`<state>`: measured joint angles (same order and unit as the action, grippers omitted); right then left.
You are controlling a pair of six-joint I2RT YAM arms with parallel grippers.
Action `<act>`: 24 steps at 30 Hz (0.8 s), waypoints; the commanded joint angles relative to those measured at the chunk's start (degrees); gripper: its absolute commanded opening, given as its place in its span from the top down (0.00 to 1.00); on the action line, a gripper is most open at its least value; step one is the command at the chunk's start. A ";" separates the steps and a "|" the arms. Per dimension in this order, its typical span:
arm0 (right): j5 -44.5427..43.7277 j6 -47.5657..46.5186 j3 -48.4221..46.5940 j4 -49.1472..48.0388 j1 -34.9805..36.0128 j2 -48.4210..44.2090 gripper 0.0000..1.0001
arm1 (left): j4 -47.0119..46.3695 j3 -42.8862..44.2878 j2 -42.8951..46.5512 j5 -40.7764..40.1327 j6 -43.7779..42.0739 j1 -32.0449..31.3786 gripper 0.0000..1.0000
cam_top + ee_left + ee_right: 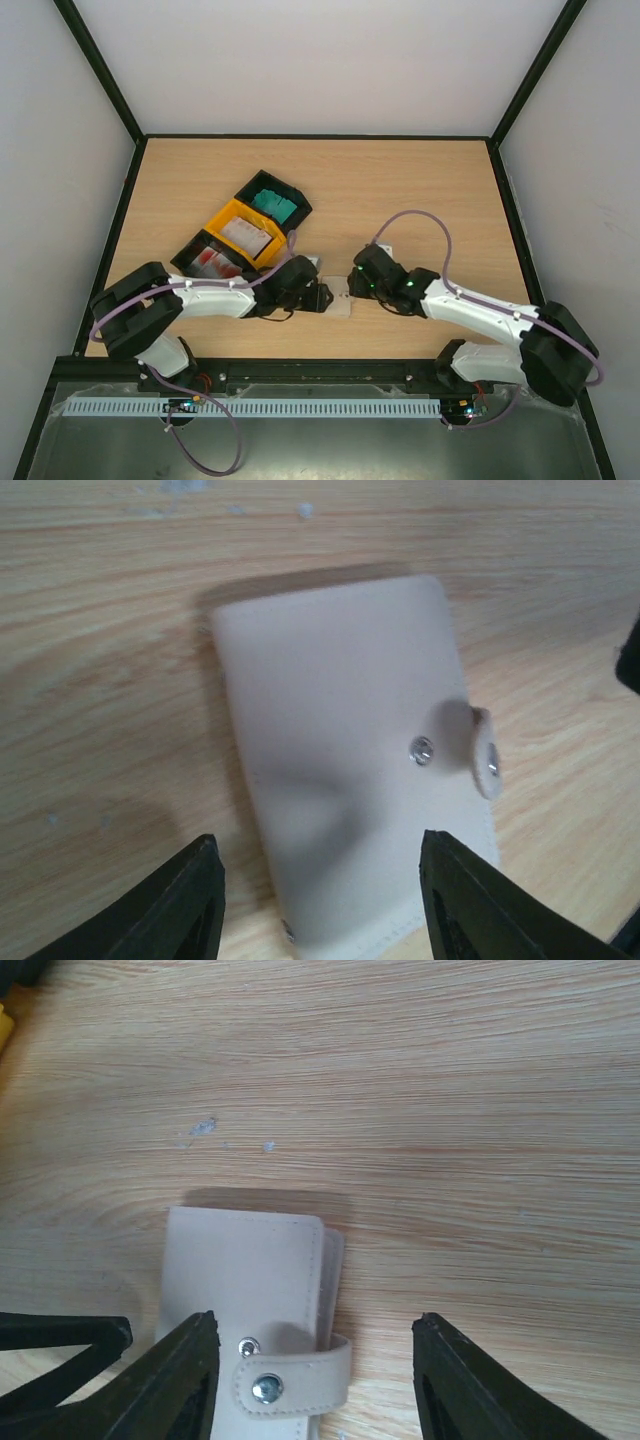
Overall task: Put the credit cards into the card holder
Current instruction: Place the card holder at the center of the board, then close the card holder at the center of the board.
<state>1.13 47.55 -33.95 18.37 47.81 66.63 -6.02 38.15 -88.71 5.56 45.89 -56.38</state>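
Card holder [335, 710]: laid flat and closed on the table [420, 190], near its front edge and between the two arms. No card is seen in it.
Strap [295, 1372]: undone. Its cap is off the snap stud [422, 749], so the cover is judged free to be lifted.
Left gripper [318, 840]: held low over one end of the card holder. Its fingers [190, 910] are spread, one toward each side of that end, and nothing is gripped. It is judged to be placed there to steady the holder.
Right gripper [315, 1318]: held over the strap side. Its fingers [480, 1390] are wide apart and empty. It is judged to be placed there to take the strap or the cover edge.
Credit cards: kept sorted in the tray bins [226, 215] beyond the left arm, apart from the holder. There are teal cards [272, 204], white cards [246, 237] and red-marked cards [212, 263].
Edges: the holder's layered open edge is the one the strap wraps round, so it should be approached from that side.
Open room: bare wood lies beyond the holder and to its right. The left side is taken up by the bins and the left arm.
Caution: both grippers are crowded over the holder, and part of the left gripper shows in the right wrist view, so finger contact is to be guarded against.
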 commanded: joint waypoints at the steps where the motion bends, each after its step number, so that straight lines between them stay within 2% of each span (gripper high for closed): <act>1: -9.80 2.83 -4.88 6.84 4.50 5.49 0.50 | -3.95 -3.01 -0.69 -6.96 11.06 -0.50 0.47; 8: -14.89 6.43 -11.76 8.94 10.89 14.50 0.51 | -6.68 -3.83 -2.96 -5.24 12.45 -0.92 0.57; 10: -16.35 7.53 -13.64 11.17 11.82 17.53 0.58 | -4.51 -3.72 -3.61 -6.77 13.66 -1.08 0.59; 12: -17.29 8.56 -15.18 13.04 12.47 19.51 0.61 | -4.42 -4.35 -3.88 -7.01 14.42 -1.14 0.62; 17: -16.68 10.08 -14.98 13.23 13.41 20.87 0.63 | -4.96 -5.80 -4.28 -7.31 15.30 -1.71 0.64; 24: -15.90 11.29 -14.84 14.33 14.45 20.75 0.72 | -6.47 -7.83 -3.41 -7.56 16.25 -1.72 0.64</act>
<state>-12.93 57.08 -48.27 28.73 61.08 86.80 -16.97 32.69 -90.94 -1.19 60.99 -57.74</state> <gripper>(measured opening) 0.290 0.357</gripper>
